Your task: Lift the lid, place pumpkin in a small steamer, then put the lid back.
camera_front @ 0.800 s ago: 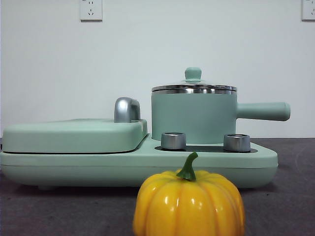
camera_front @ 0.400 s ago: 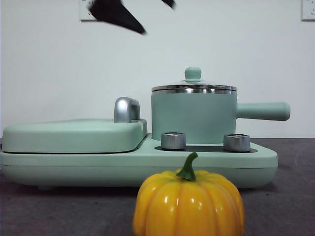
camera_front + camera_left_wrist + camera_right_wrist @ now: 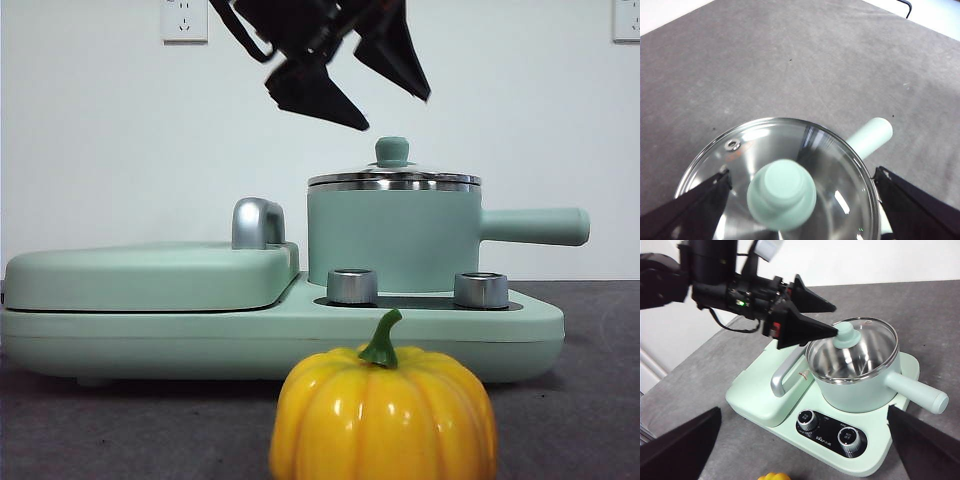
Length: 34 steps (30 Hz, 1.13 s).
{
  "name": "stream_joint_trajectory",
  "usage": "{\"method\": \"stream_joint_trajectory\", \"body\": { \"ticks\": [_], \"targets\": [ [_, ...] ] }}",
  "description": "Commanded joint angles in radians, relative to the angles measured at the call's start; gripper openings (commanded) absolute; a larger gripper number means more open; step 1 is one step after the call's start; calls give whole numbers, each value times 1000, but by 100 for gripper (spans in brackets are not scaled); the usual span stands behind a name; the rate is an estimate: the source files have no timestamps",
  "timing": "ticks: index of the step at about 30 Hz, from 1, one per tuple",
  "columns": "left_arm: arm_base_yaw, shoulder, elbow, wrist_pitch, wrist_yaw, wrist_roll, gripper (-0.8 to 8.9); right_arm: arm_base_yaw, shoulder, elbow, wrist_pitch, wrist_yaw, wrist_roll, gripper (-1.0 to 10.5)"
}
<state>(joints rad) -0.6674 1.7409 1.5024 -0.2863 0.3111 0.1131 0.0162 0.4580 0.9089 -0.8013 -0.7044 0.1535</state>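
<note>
The lid (image 3: 394,181) sits closed on the small steamer (image 3: 392,243), its mint knob (image 3: 782,193) on top. My left gripper (image 3: 393,112) hangs open just above and slightly left of the knob; in the left wrist view its jaws (image 3: 802,171) stand wide on either side of the lid (image 3: 771,140). The right wrist view shows the same left gripper (image 3: 835,319) beside the knob over the steamer (image 3: 860,390). The pumpkin (image 3: 385,415) stands on the table in front of the appliance, only its top (image 3: 772,476) showing in the right wrist view. My right gripper (image 3: 804,410) is open, high above the table.
The steamer stands on a wide mint appliance base (image 3: 150,328) with a flat hinged cover (image 3: 150,272), a silver handle (image 3: 256,222) and two silver knobs (image 3: 352,286). The steamer's long side handle (image 3: 535,226) sticks out to the right. Grey mat all around.
The left gripper has come down from the top left and moved right, now hanging just over the lid's knob. Lid, steamer and pumpkin have not moved.
</note>
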Motion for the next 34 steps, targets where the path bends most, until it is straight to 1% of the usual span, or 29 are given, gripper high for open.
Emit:
{"method": "stream_joint_trajectory", "body": {
  "ticks": [1, 8, 11, 24, 25, 29, 32, 34],
  "targets": [
    [-17, 31, 30, 41, -5, 14, 459, 2, 4, 13, 6, -3, -9, 529],
    [-16, 63, 30, 71, -53, 15, 459, 2, 4, 13, 6, -3, -10, 529],
    [-16, 69, 30, 69, -53, 25, 459, 2, 4, 13, 6, -3, -10, 529],
    [-17, 123, 30, 70, -53, 24, 456, 2, 4, 13, 5, -3, -10, 529],
    [-17, 124, 30, 70, -53, 25, 445, 2, 4, 13, 5, -3, -10, 529],
    [-16, 124, 30, 73, -53, 26, 339, 2, 4, 13, 5, -3, -10, 529],
    [-16, 124, 30, 77, -53, 26, 328, 2, 4, 13, 5, -3, -10, 529],
    [-16, 124, 30, 85, -53, 27, 262, 2, 4, 13, 5, -3, -10, 529]
  ]
}}
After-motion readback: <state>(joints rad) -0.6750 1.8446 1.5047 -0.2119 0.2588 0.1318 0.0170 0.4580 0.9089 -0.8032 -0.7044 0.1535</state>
